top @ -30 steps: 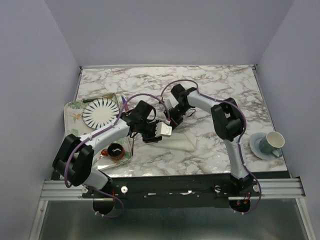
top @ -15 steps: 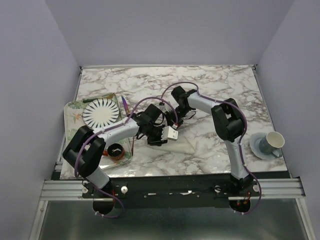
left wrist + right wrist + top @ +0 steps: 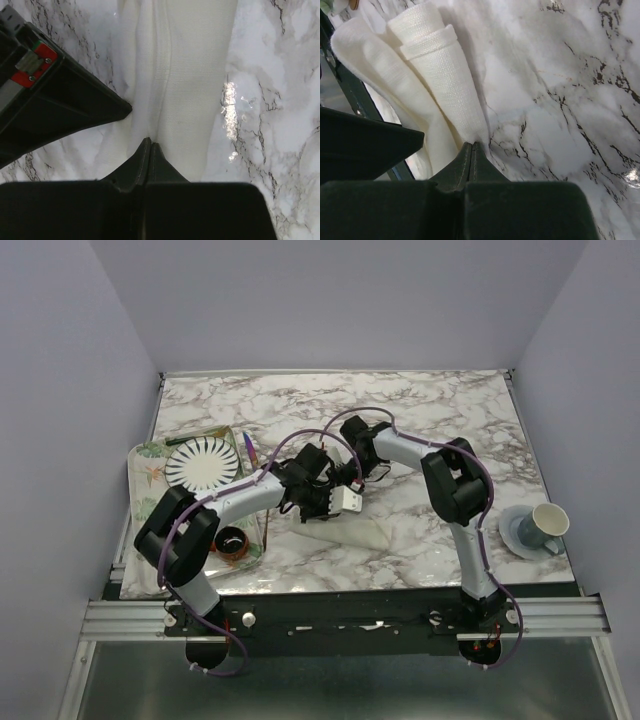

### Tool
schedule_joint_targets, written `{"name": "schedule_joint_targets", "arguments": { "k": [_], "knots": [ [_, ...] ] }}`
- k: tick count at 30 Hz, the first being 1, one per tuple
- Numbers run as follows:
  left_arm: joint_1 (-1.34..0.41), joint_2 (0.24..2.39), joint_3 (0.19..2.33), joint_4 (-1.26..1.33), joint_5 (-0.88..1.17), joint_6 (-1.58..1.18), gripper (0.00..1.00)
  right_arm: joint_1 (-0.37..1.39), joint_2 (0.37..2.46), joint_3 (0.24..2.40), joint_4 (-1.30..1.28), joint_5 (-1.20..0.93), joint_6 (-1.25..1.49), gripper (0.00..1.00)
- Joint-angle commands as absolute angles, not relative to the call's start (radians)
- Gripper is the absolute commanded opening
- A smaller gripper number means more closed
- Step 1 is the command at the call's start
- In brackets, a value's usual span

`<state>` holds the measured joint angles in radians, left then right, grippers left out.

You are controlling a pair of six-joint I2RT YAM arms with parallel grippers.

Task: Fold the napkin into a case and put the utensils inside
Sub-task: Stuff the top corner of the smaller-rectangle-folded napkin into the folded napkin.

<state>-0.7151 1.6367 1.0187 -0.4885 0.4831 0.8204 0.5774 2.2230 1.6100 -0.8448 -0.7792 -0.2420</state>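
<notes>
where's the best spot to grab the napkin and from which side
Pinch the napkin at the raised lengthwise fold at the strip's end, coming in low along its length. It lies flat and narrow, so only that ridge offers cloth to pinch. The left gripper is shut there; the right gripper pinches a folded flap's tip.
</notes>
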Motion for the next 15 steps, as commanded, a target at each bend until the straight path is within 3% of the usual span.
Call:
{"name": "schedule_joint_targets", "arguments": {
  "k": [1, 15],
  "knots": [
    [-0.719, 1.660, 1.054, -0.443, 0.453, 0.805, 0.00, 0.597, 2.183, 1.588, -0.833, -0.807, -0.268, 0.01],
    [-0.722, 1.721, 1.039, -0.374, 0.388, 0.807, 0.00, 0.609, 2.174, 1.577, -0.827, -0.815, -0.278, 0.01]
  ]
}}
